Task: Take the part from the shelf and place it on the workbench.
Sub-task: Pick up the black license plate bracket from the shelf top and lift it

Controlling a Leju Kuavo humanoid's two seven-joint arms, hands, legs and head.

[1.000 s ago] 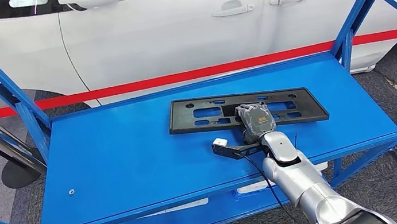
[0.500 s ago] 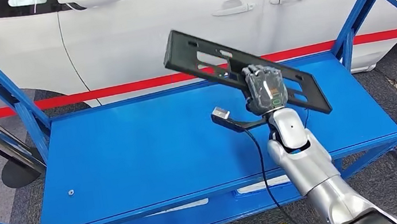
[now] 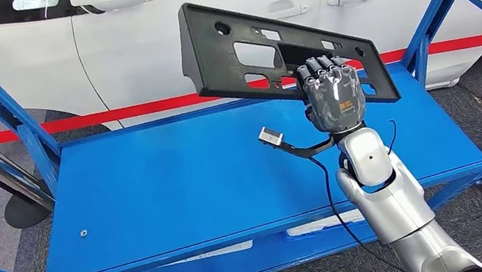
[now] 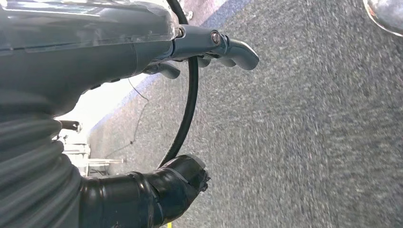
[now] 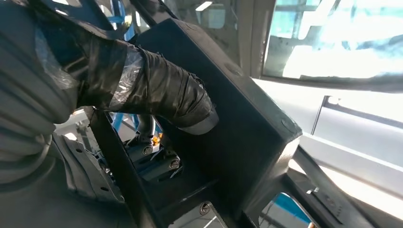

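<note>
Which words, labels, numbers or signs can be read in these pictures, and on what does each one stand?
No text can be read.
Small orange mark on the back of the right hand: too small and blurred to read.
Black plastic part held by that hand: holes and cut-outs, no lettering visible.
White car and blue shelf: no lettering visible.
Left hand, seen over grey carpet: no lettering visible.
</note>
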